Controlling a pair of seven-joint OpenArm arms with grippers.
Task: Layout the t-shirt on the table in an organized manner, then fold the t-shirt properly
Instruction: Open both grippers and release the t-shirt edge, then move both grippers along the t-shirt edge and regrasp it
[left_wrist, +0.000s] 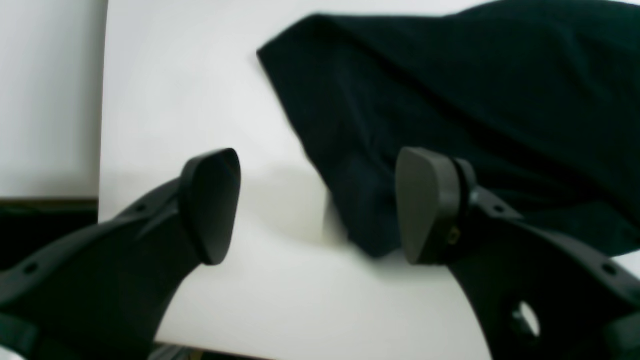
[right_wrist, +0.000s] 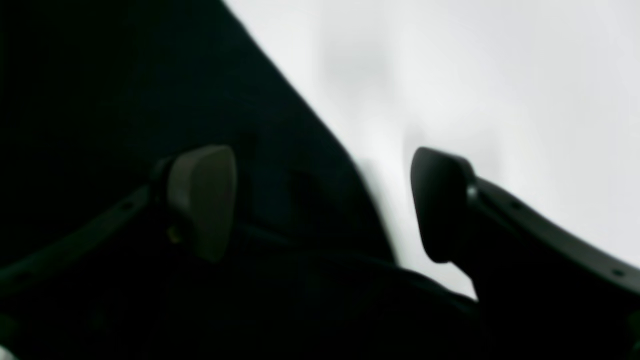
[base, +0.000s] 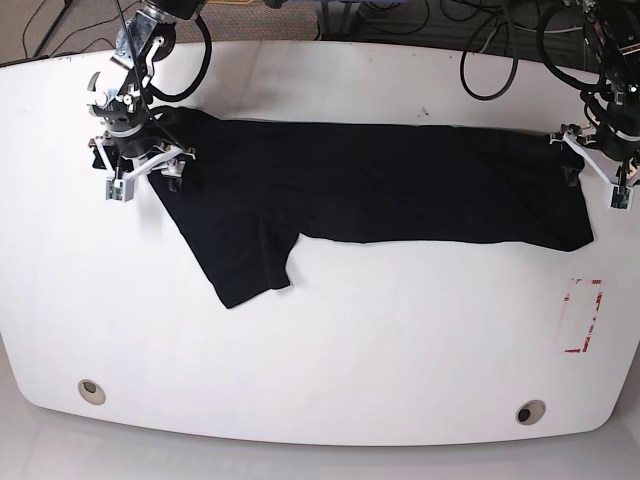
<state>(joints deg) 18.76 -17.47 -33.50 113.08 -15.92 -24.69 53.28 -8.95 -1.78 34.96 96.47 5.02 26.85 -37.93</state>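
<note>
The black t-shirt (base: 380, 185) lies stretched sideways across the white table (base: 350, 350), with one sleeve (base: 245, 265) hanging toward the front. My right gripper (base: 140, 165) is at the shirt's left end. In the right wrist view it (right_wrist: 320, 205) is open, one finger over the cloth (right_wrist: 150, 100) and the other over bare table (right_wrist: 500, 75), the shirt's edge between them. My left gripper (base: 595, 165) is at the shirt's right end. In the left wrist view it (left_wrist: 320, 210) is open, and a corner of the shirt (left_wrist: 370, 235) lies between its fingers, close to the right finger (left_wrist: 430, 205).
A red-marked rectangle (base: 583, 316) sits near the table's right front. Two round grommet holes (base: 91, 390) (base: 529, 411) lie along the front edge. Cables (base: 490, 60) hang behind the table. The table's side edge (left_wrist: 102, 125) shows left of the left gripper.
</note>
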